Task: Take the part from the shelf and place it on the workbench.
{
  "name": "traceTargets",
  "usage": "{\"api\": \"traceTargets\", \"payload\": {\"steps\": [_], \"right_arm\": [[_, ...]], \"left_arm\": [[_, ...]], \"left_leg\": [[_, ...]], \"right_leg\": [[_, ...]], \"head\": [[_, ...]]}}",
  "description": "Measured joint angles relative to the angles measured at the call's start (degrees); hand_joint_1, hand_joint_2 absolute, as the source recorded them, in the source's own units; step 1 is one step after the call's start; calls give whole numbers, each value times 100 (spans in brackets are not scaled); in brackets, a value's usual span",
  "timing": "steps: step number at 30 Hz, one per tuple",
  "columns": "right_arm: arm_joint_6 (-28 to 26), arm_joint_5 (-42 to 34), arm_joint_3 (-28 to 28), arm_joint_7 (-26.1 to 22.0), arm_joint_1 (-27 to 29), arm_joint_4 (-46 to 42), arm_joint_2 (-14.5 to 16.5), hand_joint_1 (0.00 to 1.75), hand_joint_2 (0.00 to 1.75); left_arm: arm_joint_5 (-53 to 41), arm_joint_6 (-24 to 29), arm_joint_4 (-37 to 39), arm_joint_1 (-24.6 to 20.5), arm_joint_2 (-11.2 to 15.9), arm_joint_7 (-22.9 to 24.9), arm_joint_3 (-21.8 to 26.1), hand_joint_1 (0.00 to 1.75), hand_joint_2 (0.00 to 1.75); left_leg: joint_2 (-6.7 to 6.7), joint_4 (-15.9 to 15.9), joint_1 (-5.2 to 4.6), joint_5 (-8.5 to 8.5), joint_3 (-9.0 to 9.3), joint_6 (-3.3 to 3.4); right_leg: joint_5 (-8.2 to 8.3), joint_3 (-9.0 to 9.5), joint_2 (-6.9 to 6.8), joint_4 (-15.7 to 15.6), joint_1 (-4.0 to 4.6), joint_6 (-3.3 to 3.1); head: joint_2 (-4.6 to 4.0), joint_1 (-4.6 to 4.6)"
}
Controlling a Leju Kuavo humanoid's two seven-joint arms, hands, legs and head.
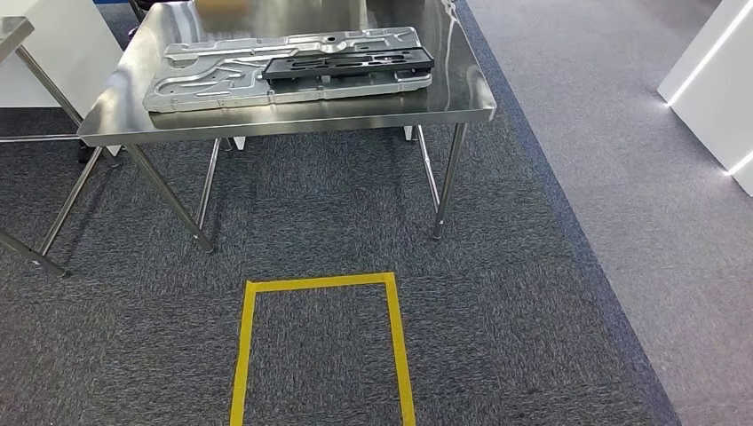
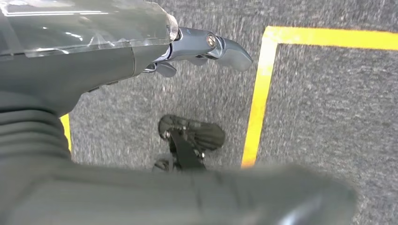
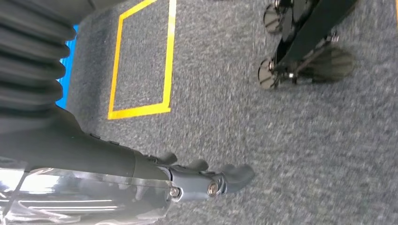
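A steel workbench stands ahead of me in the head view. On it lies a large silver stamped metal panel, and a flat black frame-like part rests on the panel's right half. My left hand hangs over the grey carpet, holding nothing, its thumb stretched out. My right hand also hangs above the carpet with nothing in it, fingers loosely apart.
A yellow tape rectangle marks the carpet in front of the bench; the tape also lies near my left hand, and a tape rectangle near my right. A second steel table stands at the far left, a white cabinet at the right.
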Motion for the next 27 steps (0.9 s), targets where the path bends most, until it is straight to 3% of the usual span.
{"api": "traceTargets", "payload": {"steps": [1,3,4,5,7,8,9,14,16,18,20,27], "right_arm": [[-13,1,-4,2,0,1,0,0,175],[-20,4,-7,4,0,0,0,0,87],[-19,5,-8,3,0,0,0,0,87],[-14,4,-9,-2,0,-1,0,0,44],[-2,1,-11,-40,0,0,0,0,131],[-1,-3,-12,-71,-1,0,0,0,131],[-4,-5,-13,-103,-1,1,0,0,175],[-11,-157,90,-159,17,-5,-12,0,175],[-9,-340,233,-159,39,-11,-24,0,175],[-7,-552,393,-158,68,-28,-35,0,87],[-3,-772,577,-156,102,-53,-46,0,0],[13,-1454,1216,-113,206,-144,-77,0,0]], "left_arm": [[4,-2,0,-1,-1,1,1,0,175],[5,-4,0,-1,-1,1,2,0,175],[6,-3,0,-1,0,1,2,0,175],[10,-2,0,-2,1,1,2,0,175],[22,19,0,-3,1,2,5,0,175],[36,32,0,-3,1,6,9,0,175],[55,44,0,-3,1,23,17,0,175],[293,39,0,27,11,179,-103,0,175],[453,39,-1,61,24,235,-304,0,87],[633,39,-4,95,35,293,-515,0,0],[819,40,-14,130,51,350,-746,0,0],[1390,48,-89,262,111,527,-1528,0,0]], "left_leg": [[-3,-10,10,13,1,-17],[-3,-31,20,35,2,-45],[-4,-37,22,43,2,-55],[-3,-42,24,46,2,-60],[-3,-47,28,50,2,-66],[-3,-48,30,50,2,-67],[-3,-49,32,51,1,-68],[-3,-47,30,51,-2,-69],[-3,-45,29,51,-5,-69],[-3,-42,28,50,-9,-68],[-3,-40,27,50,-11,-68],[-3,-35,26,49,-12,-66]], "right_leg": [[15,-6,1,0,8,-4],[26,-16,1,2,19,-26],[28,-21,2,3,21,-33],[29,-24,2,4,23,-36],[28,-26,2,5,30,-41],[27,-27,2,6,35,-42],[27,-26,2,6,41,-42],[27,-25,1,5,51,-42],[27,-24,1,4,51,-41],[28,-24,1,2,50,-40],[31,-24,1,-1,48,-36],[34,-25,1,-5,47,-31]], "head": [[0,0],[0,0],[0,0],[0,0],[0,0],[0,0],[0,0],[0,0],[0,0],[0,0],[0,0],[0,0]]}}
